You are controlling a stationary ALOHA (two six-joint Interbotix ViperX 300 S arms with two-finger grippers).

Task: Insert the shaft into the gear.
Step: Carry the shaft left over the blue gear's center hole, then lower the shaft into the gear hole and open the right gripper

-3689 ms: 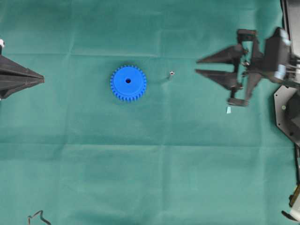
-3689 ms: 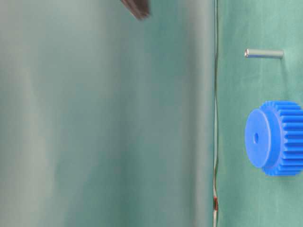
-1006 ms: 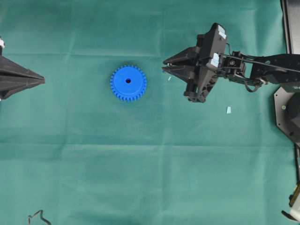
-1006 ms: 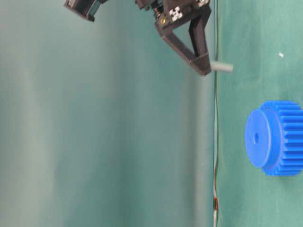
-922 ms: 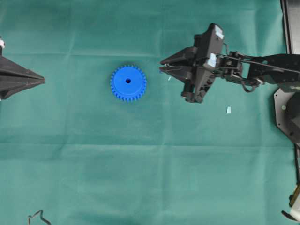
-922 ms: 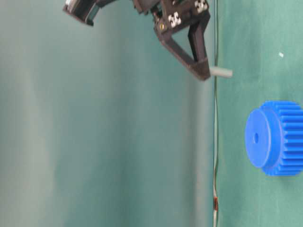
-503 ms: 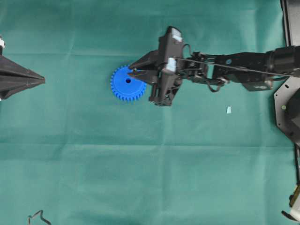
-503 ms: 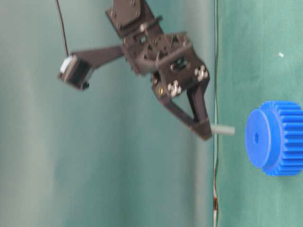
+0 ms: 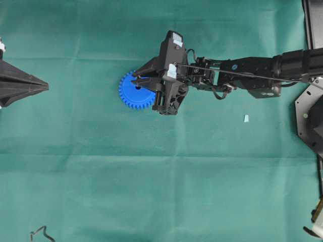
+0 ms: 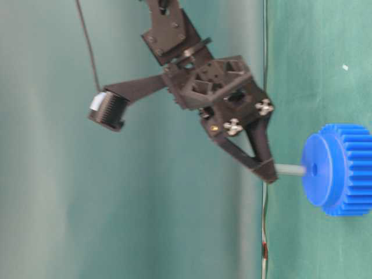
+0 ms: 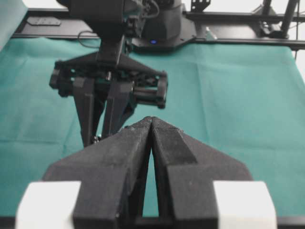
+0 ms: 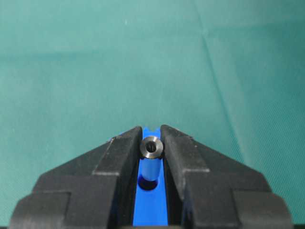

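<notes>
silvery shaft (image 12: pixel 152 147) pinched in right gripper (image 12: pixel 152 143) jaws over blue gear (image 10: pixel 340 170)

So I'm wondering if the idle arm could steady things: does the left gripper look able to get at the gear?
Probably yes: bare cloth lies between the shut left gripper and the gear; the right gripper holds the shaft over its far side.

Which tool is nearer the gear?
Right. The right tool hovers directly over the gear, gripping the shaft; the left tool sits apart at the table's edge.
</notes>
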